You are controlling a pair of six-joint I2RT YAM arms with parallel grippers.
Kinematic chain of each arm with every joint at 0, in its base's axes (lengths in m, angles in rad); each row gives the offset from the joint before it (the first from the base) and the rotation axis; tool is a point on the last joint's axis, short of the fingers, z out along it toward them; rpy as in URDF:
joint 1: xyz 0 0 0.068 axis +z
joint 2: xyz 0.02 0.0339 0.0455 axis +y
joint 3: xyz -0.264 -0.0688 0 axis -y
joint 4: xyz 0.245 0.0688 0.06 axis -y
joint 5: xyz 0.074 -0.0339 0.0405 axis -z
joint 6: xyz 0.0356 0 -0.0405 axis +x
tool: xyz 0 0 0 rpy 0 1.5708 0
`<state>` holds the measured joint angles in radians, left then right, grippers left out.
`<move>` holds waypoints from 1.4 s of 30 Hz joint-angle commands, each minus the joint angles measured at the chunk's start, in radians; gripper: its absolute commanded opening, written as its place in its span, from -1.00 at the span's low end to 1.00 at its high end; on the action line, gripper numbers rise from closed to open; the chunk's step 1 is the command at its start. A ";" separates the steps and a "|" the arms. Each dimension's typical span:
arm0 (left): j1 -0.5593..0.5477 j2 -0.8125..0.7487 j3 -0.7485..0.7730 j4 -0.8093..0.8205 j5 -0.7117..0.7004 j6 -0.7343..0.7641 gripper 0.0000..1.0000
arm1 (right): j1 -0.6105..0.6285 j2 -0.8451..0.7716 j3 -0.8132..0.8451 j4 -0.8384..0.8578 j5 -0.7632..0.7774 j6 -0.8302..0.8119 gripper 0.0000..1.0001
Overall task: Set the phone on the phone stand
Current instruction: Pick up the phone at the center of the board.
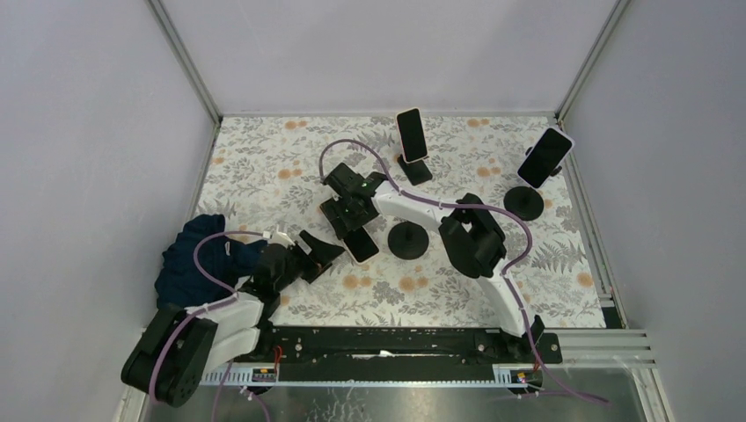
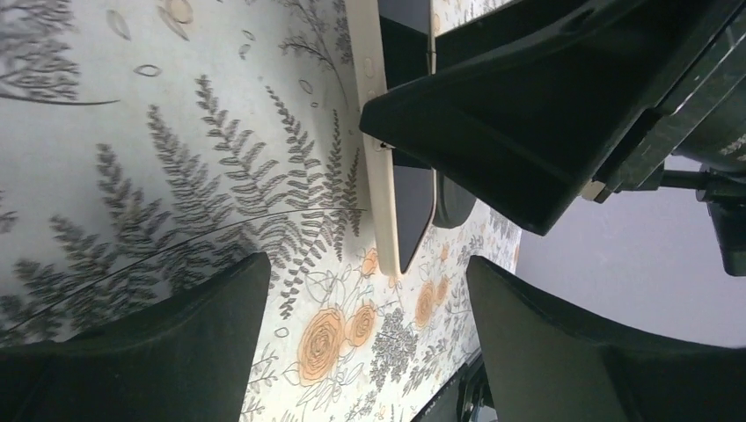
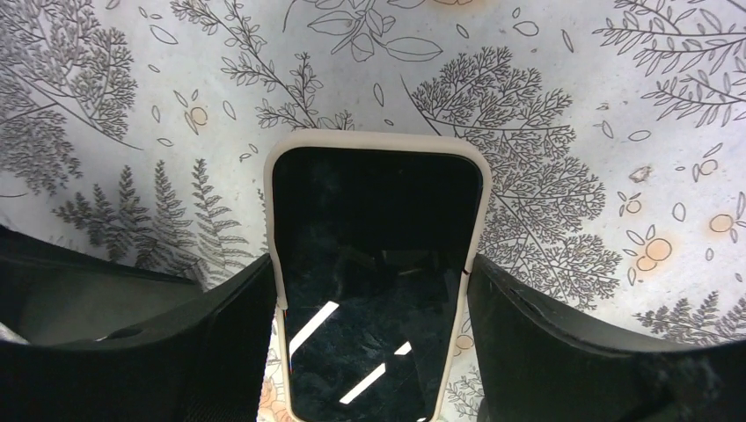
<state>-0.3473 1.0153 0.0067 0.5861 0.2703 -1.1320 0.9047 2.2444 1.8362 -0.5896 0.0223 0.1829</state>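
Note:
A phone (image 1: 362,247) with a dark screen and a cream case is held tilted over the flowered cloth, left of a bare black stand (image 1: 407,239) with a round base. My right gripper (image 1: 350,221) reaches over it from the right. In the right wrist view its fingers (image 3: 220,325) press against both long sides of the phone (image 3: 374,264), so the right gripper (image 3: 369,277) is shut on it. My left gripper (image 1: 318,251) hovers just left of the phone, open and holding nothing (image 2: 368,352). From there I see the phone (image 2: 383,176) edge-on. I cannot tell whether it is wholly off the cloth.
Two more phones lean on stands, one at the back middle (image 1: 411,135) and one at the back right (image 1: 545,156). A dark blue cloth (image 1: 189,264) is bunched at the near left. White walls and a metal frame (image 1: 585,61) enclose the table.

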 commanded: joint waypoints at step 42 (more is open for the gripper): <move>-0.050 0.320 0.189 0.128 -0.059 0.121 -0.23 | -0.061 -0.340 -0.080 0.079 -0.378 0.038 0.01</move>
<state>-0.4278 1.2984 0.1673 0.6971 0.2123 -1.0195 0.8459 1.9755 1.7676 -0.5293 -0.3237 0.2485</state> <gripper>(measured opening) 0.417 0.501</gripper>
